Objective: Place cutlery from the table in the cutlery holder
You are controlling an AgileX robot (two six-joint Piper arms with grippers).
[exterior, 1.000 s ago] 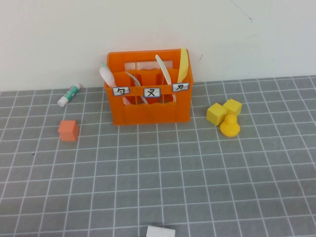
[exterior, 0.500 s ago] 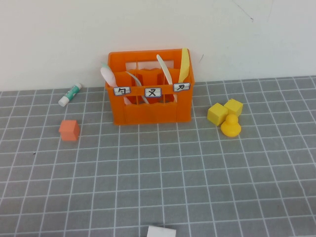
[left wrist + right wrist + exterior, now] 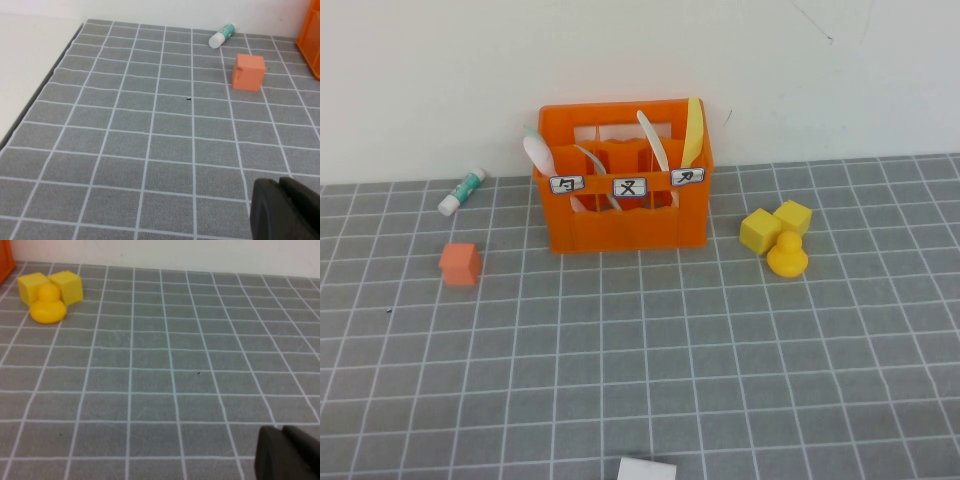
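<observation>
Surface: grey table (image 3: 650,360), white grid lines.
Landmark: orange cutlery holder (image 3: 625,215), at the back wall.
Left of holder: white-and-green tube (image 3: 460,191); nearer, 1 orange cube (image 3: 460,264).
Right of holder: 2 yellow cubes (image 3: 775,224), touching; yellow duck (image 3: 786,254) against them.

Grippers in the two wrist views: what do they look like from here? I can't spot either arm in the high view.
Only a corner of each shows. The left gripper is matte black with blocky, squared-off fingers; the right gripper looks the same, dark and angular. No cables, markings or arm links are visible.
</observation>
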